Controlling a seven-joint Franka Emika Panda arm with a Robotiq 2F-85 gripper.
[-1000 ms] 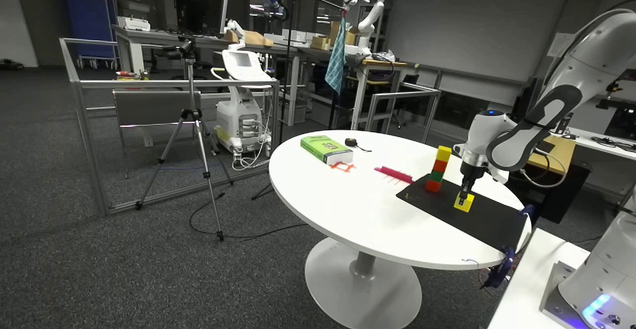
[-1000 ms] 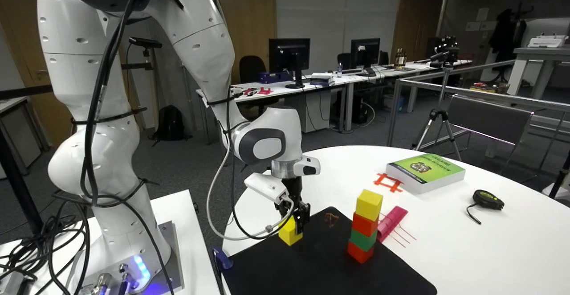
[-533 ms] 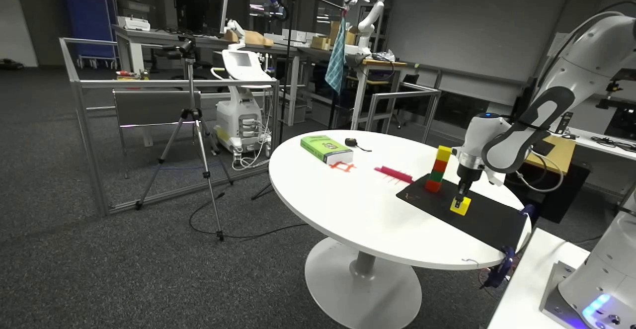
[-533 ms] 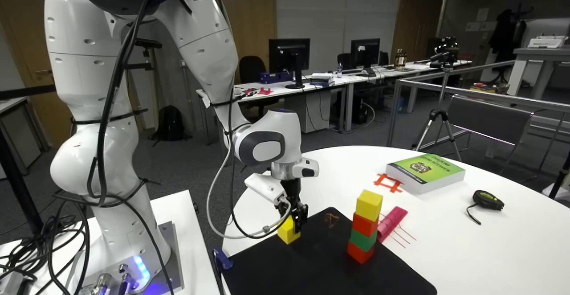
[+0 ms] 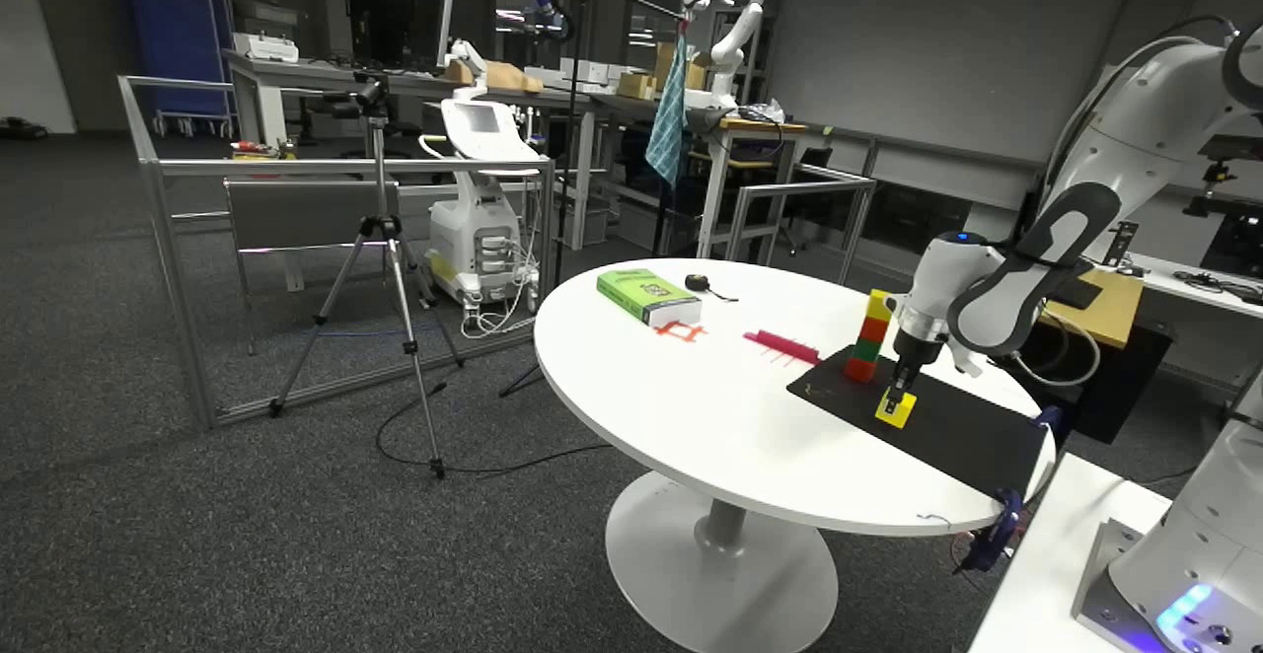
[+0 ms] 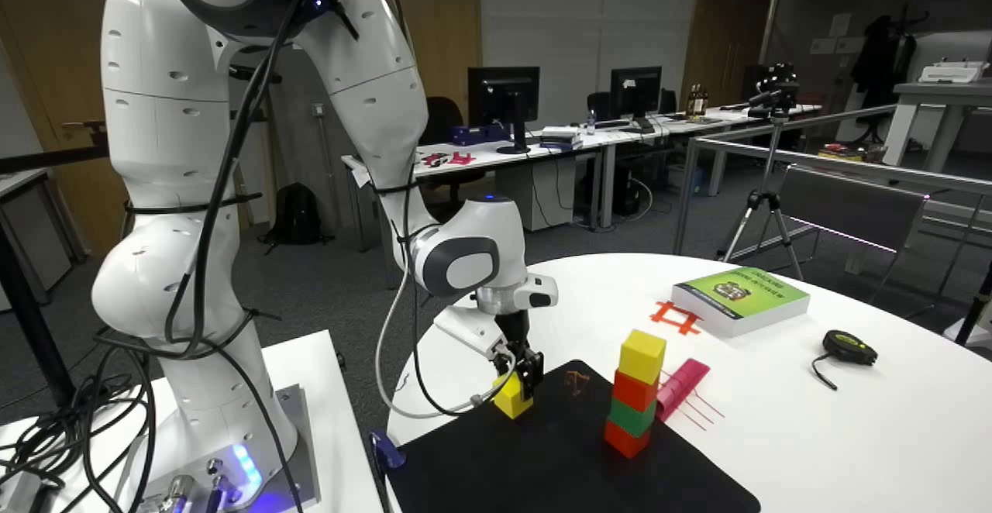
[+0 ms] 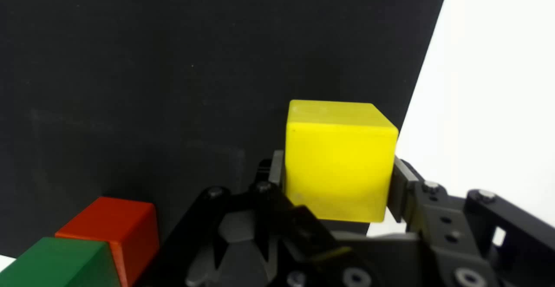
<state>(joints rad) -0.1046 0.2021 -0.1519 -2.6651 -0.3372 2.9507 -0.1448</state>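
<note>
Yellow block [image 7: 340,170] is clamped between my fingers [image 7: 403,191], gripped on opposite faces, presumably for balance, near the coloured stack [image 6: 634,395].

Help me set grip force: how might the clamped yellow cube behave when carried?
The yellow cube is probably stiff: gripped by the tool, it shows no bulge. Its smooth faces might slip. Square sides make rolling unlikely.

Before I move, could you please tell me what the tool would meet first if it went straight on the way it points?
Most likely the black mat below: the tool points down with the yellow cube gripped, though any gap beneath it is unclear.
</note>
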